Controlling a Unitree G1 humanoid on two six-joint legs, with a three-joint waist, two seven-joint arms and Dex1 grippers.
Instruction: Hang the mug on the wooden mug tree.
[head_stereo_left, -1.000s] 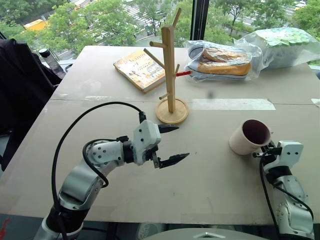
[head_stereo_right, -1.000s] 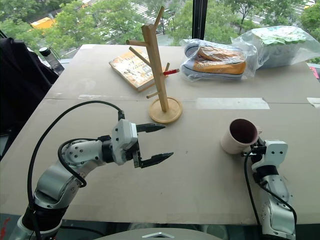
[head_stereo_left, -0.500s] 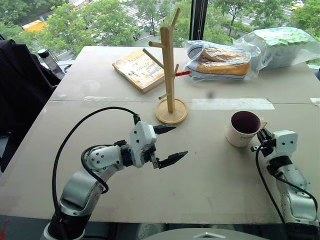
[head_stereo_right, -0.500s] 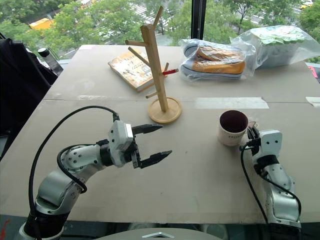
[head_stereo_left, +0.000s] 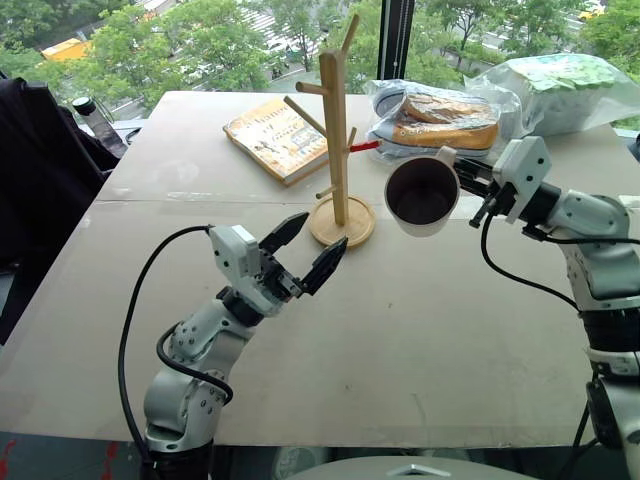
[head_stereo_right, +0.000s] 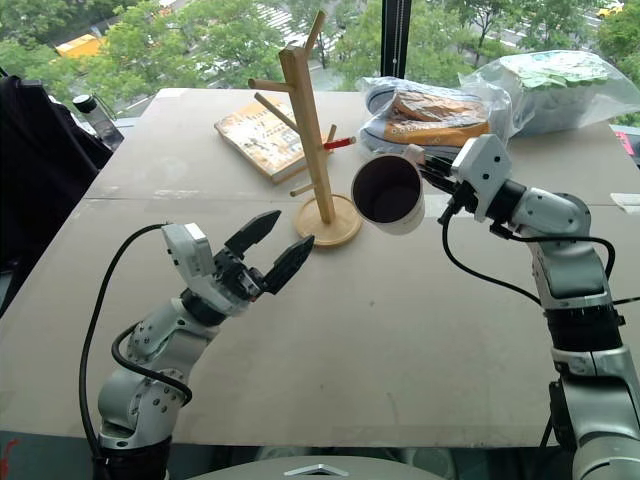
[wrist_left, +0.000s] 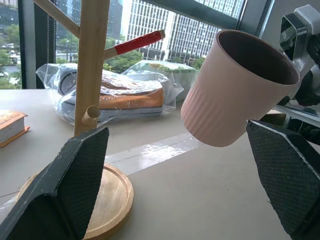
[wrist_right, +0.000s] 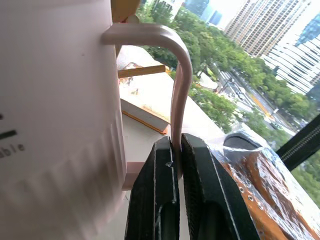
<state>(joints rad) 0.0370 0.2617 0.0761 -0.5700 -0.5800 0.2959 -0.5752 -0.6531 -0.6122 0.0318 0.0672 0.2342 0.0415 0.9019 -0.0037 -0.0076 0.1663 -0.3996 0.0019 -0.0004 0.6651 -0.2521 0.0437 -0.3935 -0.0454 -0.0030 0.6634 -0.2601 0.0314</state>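
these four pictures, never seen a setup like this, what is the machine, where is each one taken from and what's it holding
It is a two-armed robot at a table. The two wide pictures come from cameras on its head; the two close ones from a camera on each wrist. The right gripper is shut on the handle of the mug, held in the air beside the wooden mug tree. The left gripper is open and empty. Also on the table: a book and two plastic bags.
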